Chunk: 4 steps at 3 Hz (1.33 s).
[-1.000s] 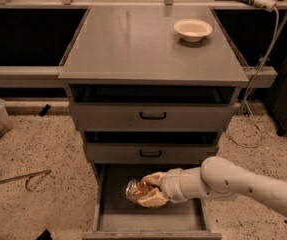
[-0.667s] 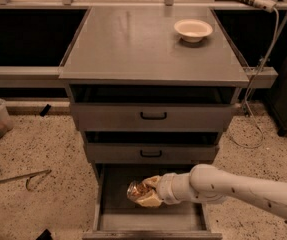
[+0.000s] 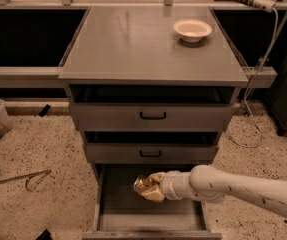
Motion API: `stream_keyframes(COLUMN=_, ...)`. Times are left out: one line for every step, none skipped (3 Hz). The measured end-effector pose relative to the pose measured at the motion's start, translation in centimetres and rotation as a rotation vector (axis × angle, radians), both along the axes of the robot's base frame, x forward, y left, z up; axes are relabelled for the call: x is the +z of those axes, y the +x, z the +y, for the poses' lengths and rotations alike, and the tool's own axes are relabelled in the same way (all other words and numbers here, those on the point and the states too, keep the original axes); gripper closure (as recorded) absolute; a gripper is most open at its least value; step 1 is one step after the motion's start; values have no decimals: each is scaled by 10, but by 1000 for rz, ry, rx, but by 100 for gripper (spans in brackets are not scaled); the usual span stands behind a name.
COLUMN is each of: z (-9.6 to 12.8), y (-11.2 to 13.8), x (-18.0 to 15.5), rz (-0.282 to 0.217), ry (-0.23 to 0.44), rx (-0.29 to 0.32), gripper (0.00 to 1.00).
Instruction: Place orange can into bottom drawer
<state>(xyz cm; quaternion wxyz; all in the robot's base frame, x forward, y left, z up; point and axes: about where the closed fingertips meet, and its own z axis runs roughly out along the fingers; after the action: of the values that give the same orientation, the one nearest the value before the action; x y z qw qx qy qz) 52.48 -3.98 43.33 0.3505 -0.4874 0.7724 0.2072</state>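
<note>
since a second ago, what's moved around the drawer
The arm has sunk lower and slid a little left. The gripper, still shut on the can, has barely shifted over the drawer. Nothing was let go. The drawer stays open, the two upper drawers stay shut, and the bowl has not moved.

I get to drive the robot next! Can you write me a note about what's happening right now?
The gripper is shut on the orange can, reaching in from the right over the bottom drawer.
The bottom drawer is pulled open; the two upper drawers are closed.
Done: the can is grasped and sits over the open drawer.
Left: lower it to the drawer floor, let go, and pull the arm out. I can't tell if the can touches the floor yet.
</note>
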Motion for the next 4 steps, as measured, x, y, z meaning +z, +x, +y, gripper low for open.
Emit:
stream_keyframes(z=0, y=7, x=-34, rz=28, ry=22, rx=-17, gripper=100)
stream_keyframes(z=-12, y=19, x=-82, rz=31, ry=59, rx=-110, gripper=100)
stream_keyframes(z=-33, y=28, x=-124, rz=45, ry=69, rx=-224, gripper=100)
stream_keyframes(z=-47, y=30, x=-150, rz=64, ry=69, rx=-269, gripper=100)
